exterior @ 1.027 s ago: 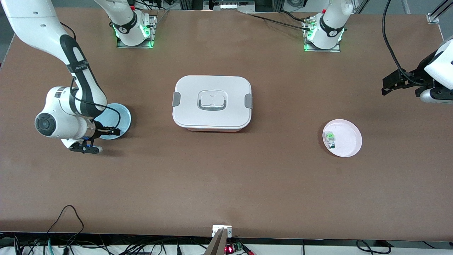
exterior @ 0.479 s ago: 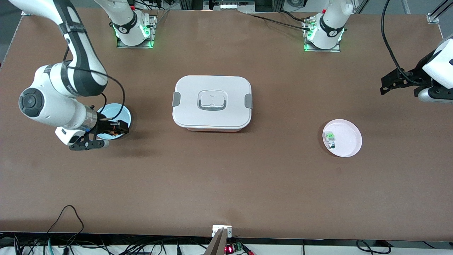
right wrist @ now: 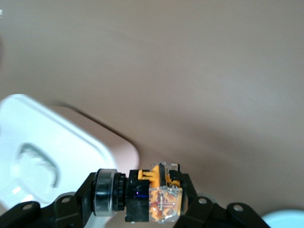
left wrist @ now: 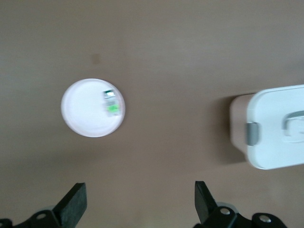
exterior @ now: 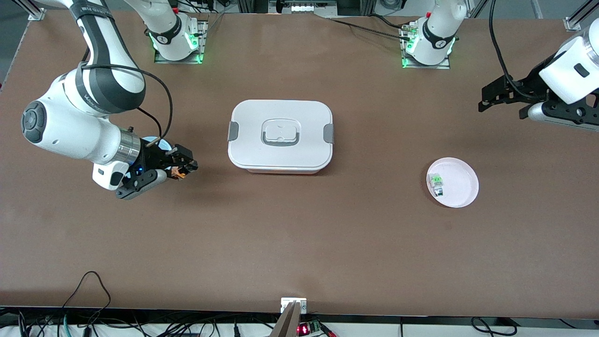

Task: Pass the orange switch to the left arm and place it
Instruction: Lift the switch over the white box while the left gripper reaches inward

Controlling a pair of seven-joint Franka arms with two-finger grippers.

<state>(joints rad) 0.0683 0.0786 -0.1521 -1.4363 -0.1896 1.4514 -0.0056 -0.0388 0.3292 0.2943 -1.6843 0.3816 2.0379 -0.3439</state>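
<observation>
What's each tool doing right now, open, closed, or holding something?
Right tool: closed on the orange switch, in the air beside the box.
Left tool: open, empty.

Brown table point(exterior: 299, 243) — cables point(exterior: 89, 323) tangled along its near edge, evenly lit.

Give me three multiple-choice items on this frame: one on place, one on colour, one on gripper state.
1. Where does the green and white switch lie?
A. on the pink plate
B. on the box
C. on the bare table

2. What colour is the switch that the right gripper holds?
A. green
B. orange
C. blue

3. How is the left gripper?
A. shut on a switch
B. open, holding nothing
C. shut on the box's latch

A: it rests inside the plate's rim.
B: the right wrist view shows the orange switch clamped.
B: the left wrist view shows its fingers spread.
</observation>
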